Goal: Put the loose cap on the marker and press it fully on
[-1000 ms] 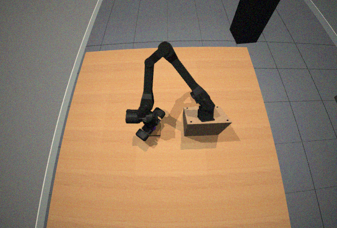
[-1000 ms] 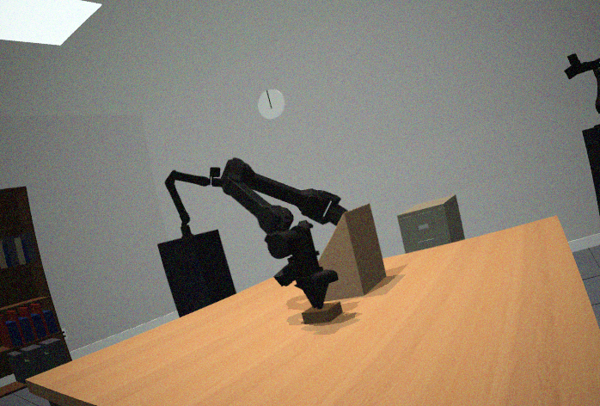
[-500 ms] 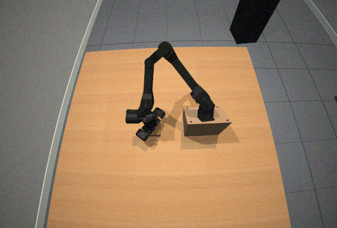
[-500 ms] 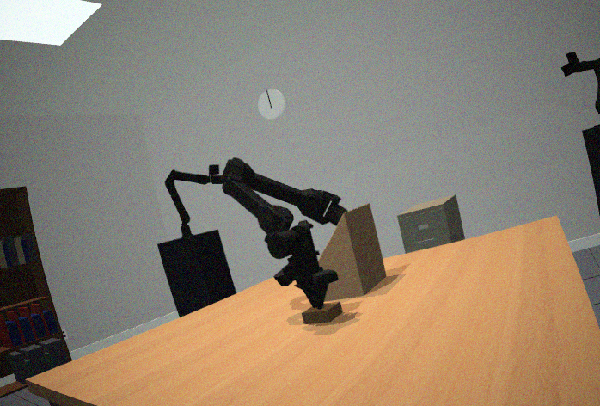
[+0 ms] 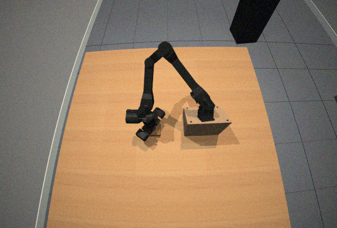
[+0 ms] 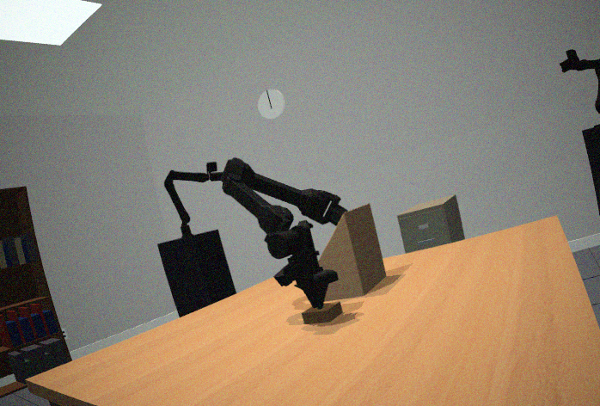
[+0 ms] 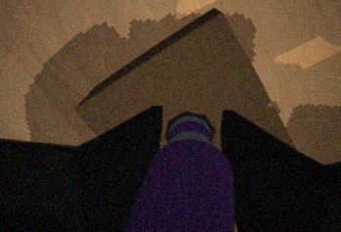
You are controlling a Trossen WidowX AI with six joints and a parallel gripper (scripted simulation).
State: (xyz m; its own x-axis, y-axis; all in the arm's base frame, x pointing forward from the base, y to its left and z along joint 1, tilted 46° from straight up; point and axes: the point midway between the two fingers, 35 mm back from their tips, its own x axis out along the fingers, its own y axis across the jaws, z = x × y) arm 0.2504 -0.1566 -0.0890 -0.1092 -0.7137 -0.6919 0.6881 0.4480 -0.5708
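Observation:
The holder block (image 5: 156, 133) (image 6: 321, 315) (image 7: 196, 69) is a low brown block flat on the table. My gripper (image 5: 152, 128) (image 6: 317, 305) (image 7: 191, 117) points down just above it and is shut on the purple cap (image 7: 191, 186), which fills the space between the dark fingers in the wrist view. Beyond the cap's end, a short purple part of the marker (image 7: 190, 125) with blue-grey bands shows at the block. The cap looks in line with the marker and over it. Its end hides the joint, so I cannot tell whether it is fully on.
The arm's wedge-shaped base block (image 5: 203, 128) (image 6: 356, 255) stands beside the holder block, to its right in the top view. The table (image 5: 168, 187) (image 6: 436, 323) has its far edge behind the arm. A black pillar (image 5: 258, 10) stands beyond that edge.

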